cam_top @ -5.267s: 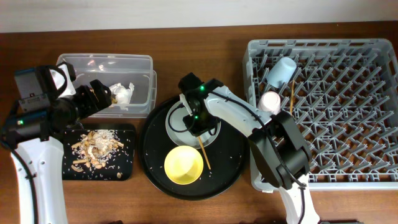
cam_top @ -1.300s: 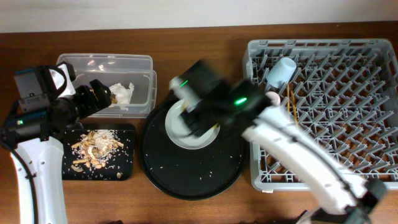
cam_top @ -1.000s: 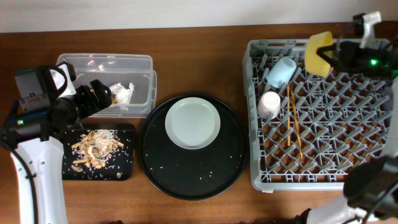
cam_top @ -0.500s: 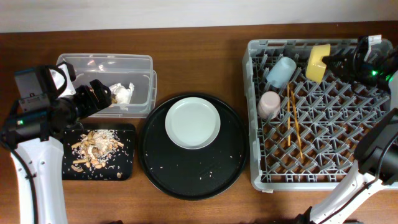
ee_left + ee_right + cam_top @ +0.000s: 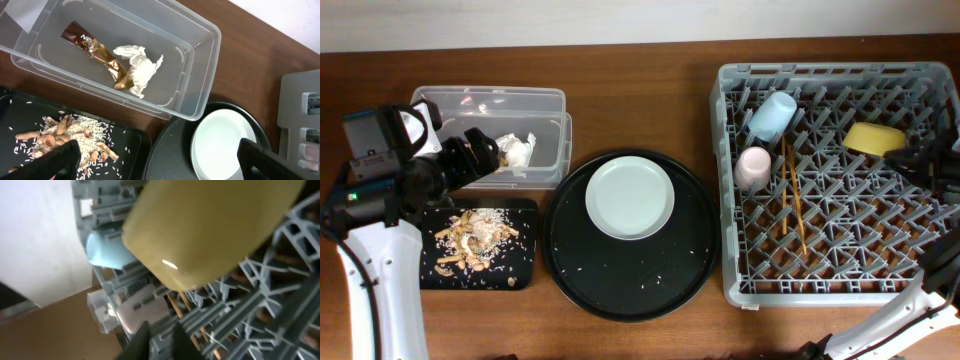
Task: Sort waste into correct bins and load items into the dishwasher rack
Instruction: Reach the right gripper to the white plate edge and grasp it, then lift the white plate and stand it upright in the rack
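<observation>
My left gripper (image 5: 162, 167) is open and empty, hovering over the black tray (image 5: 525, 272) of food scraps (image 5: 475, 235) and the round tray's edge. The clear tub (image 5: 490, 100) holds the brown-gold wrapper (image 5: 100, 52) and white tissue (image 5: 137, 67). The grey plate (image 5: 630, 197) lies on the round black tray (image 5: 630, 275). In the rack (image 5: 840, 270) lie the light-blue cup (image 5: 772, 115), pink cup (image 5: 754, 167), chopsticks (image 5: 792, 195) and yellow bowl (image 5: 873, 138). My right gripper (image 5: 159, 340) sits just right of the bowl (image 5: 210, 225), fingers close together with nothing between them.
The rack fills the right side of the table up to its right edge. White rice grains are scattered on the round black tray. The tub stands against the black tray's far side. Bare wood shows between the tub and the rack.
The yellow bowl has moved from the rack's back middle to its right side and lies lower. My right gripper moved right and nearer with it. The left arm has not moved.
</observation>
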Robot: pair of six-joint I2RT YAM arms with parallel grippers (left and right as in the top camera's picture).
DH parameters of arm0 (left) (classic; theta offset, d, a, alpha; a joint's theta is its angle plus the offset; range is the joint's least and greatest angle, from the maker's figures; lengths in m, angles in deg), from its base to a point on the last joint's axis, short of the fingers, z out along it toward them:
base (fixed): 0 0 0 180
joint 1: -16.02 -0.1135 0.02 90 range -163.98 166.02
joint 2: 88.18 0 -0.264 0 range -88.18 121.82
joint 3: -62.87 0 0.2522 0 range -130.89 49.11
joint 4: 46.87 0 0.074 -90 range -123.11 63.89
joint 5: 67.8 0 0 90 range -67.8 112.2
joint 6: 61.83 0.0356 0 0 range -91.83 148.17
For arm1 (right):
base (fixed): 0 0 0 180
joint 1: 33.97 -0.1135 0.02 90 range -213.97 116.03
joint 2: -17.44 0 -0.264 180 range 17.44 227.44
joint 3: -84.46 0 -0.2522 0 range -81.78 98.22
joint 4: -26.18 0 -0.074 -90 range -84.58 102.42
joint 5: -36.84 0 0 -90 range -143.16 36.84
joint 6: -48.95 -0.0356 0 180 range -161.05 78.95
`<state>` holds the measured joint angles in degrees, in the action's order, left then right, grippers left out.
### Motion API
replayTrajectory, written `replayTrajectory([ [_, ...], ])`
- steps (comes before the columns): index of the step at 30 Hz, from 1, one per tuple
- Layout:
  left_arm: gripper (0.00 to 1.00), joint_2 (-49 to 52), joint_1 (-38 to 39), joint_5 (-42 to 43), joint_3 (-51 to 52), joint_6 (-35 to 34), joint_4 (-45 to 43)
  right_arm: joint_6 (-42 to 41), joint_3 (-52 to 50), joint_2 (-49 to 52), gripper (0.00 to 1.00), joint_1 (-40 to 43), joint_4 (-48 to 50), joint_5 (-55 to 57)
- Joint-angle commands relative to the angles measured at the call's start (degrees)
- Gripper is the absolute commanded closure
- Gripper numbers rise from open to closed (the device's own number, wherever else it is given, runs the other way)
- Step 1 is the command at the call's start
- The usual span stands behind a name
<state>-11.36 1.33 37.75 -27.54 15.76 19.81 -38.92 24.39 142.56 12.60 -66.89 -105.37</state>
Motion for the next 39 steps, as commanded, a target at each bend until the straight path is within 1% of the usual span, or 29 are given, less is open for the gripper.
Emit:
replayTrajectory([
  [1,0.01,-0.61,-0.15,-0.37,-0.87,0.33,-0.11,0.35,-0.09,-1.9,0.75,-0.11,-0.92,1.9],
  [4,0.01,-0.61,-0.15,-0.37,-0.87,0.33,-0.11,0.39,-0.09,-8.44,0.72,-2.69,-0.81,1.92],
  [5,0.01,-0.61,-0.15,-0.37,-0.87,0.33,-0.11,0.55,-0.09,-13.6,0.69,-7.15,-0.07,4.2],
  [6,0.01,-0.61,-0.15,-0.37,-0.87,0.33,-0.11,0.26,-0.09,-19.26,0.69,-14.12,1.42,11.89],
  [8,0.01,-0.61,-0.15,-0.37,-0.87,0.33,-0.11,-1.62,-0.09,-25.27,0.68,-26.43,2.93,23.04],
  [9,0.01,-0.61,-0.15,-0.37,-0.87,0.33,-0.11,-1.6,-0.09,-27.06,0.68,-34.45,3.28,28.55],
  [10,0.01,-0.61,-0.15,-0.37,-0.87,0.33,-0.11,-1.64,-0.09,-27.23,0.67,-44.92,3.26,35.12],
  [11,0.01,-0.61,-0.15,-0.37,-0.87,0.33,-0.11,-3.58,-0.13,-25.57,0.66,-55.93,3.5,40.13],
  [13,0.01,-0.61,-0.15,-0.37,-0.87,0.33,-0.11,-7.74,-0.13,-22.38,0.64,-66.82,6.01,42.91],
  [15,0.01,-0.61,-0.15,-0.37,-0.87,0.33,-0.11,-11.98,-0.13,-18.75,0.6,-73.68,9.2,46.14],
  [16,0.01,-0.61,-0.15,-0.37,-0.87,0.33,-0.11,-15.21,-0.13,-15.78,0.58,-76.32,9.99,50.93],
  [18,0.01,-0.61,-0.15,-0.37,-0.87,0.33,-0.11,-17.92,-0.13,-10.08,0.56,-77.68,10.05,57.4],
  [22,0.01,-0.61,-0.15,-0.37,-0.87,0.33,-0.11,-17.9,-0.13,1.6,0.55,-77.66,11.3,57.42],
  [24,0.01,-0.61,-0.15,-0.37,-0.87,0.33,-0.11,-17.9,-0.13,4.7,0.55,-77.68,12.31,57.37],
  [31,0.01,-0.61,-0.15,-0.37,-0.87,0.33,-0.11,-19.15,-5.14,6.43,0.56,-77.68,15.78,56.96],
  [32,0.01,-0.61,-0.15,-0.37,-0.87,0.33,-0.11,-19.17,-5.14,6.43,0.6,-77.68,15.78,56.7],
  [34,0.01,-0.61,-0.15,-0.37,-0.87,0.33,-0.11,-19.17,-5.14,6.43,0.73,-77.68,16.04,53.86],
  [36,0.01,-0.61,-0.15,-0.37,-0.87,0.33,-0.11,-19.15,-5.14,6.43,0.77,-77.68,16.09,53.75],
  [39,0.01,-0.61,-0.15,-0.37,-0.87,0.33,-0.11,-19.15,-5.14,6.43,0.91,-77.68,16.09,53.75],
])
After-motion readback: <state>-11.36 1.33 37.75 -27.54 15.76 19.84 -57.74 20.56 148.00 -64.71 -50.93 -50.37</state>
